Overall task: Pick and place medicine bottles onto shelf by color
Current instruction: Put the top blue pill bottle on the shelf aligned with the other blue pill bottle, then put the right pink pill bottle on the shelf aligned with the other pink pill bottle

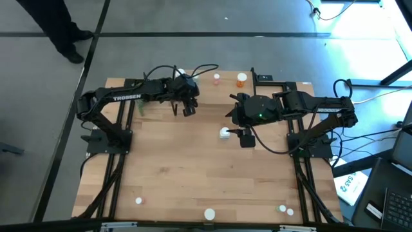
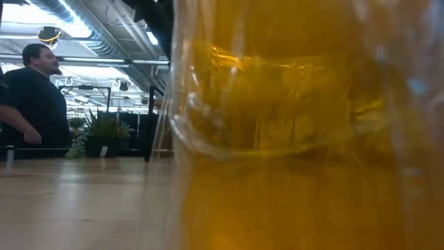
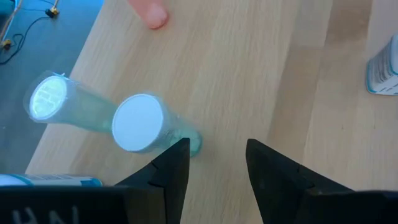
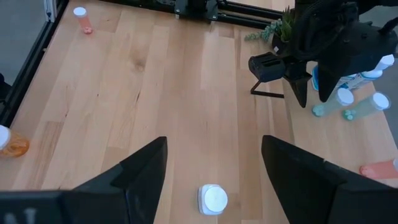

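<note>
My left gripper [image 1: 187,108] [image 3: 217,163] is open and empty near the table's far edge. Two pale green bottles with white caps [image 3: 138,122] [image 3: 48,98] stand just beside its one finger; I cannot tell whether it touches the nearer one. A pink bottle [image 3: 151,12] and a white bottle [image 3: 382,65] stand farther off. My right gripper [image 1: 244,136] [image 4: 214,168] is open and empty at mid-table. A white bottle [image 4: 214,199] [image 1: 224,133] stands on the table between its fingers, apart from them. The shelf does not show plainly.
A pink bottle [image 1: 216,78] and an orange bottle [image 1: 241,78] stand at the far edge. Several bottles [image 1: 210,213] [image 1: 138,201] [image 1: 286,209] stand along the near edge. An orange bottle [image 2: 305,139] fills the low view. A small plant [image 4: 280,28] is by the left arm. A person [image 2: 35,90] stands beyond the table.
</note>
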Robot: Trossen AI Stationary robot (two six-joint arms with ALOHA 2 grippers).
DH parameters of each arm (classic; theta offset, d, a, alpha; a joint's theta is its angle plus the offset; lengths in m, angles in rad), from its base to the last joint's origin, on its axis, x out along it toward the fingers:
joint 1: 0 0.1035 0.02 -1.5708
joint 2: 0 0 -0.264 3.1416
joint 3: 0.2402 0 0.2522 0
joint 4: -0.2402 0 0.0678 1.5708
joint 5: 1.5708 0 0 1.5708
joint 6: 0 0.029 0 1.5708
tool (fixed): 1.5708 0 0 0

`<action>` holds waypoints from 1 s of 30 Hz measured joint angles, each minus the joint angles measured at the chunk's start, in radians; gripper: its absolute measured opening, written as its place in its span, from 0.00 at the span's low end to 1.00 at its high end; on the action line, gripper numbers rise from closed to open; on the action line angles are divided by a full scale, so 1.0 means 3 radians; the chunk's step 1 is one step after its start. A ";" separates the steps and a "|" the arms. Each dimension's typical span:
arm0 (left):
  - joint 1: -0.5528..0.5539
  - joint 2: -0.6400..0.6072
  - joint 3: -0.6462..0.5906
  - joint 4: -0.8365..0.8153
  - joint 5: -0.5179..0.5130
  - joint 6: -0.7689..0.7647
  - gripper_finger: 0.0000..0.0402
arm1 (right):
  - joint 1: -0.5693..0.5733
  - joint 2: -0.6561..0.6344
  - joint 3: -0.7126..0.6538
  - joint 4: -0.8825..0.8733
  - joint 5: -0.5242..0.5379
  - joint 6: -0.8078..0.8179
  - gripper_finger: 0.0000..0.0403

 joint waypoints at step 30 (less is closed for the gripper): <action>-0.0115 -0.0075 0.0003 0.0066 -0.0009 0.0239 0.37 | 0.0000 0.0000 0.0000 0.0001 0.0000 0.0000 0.66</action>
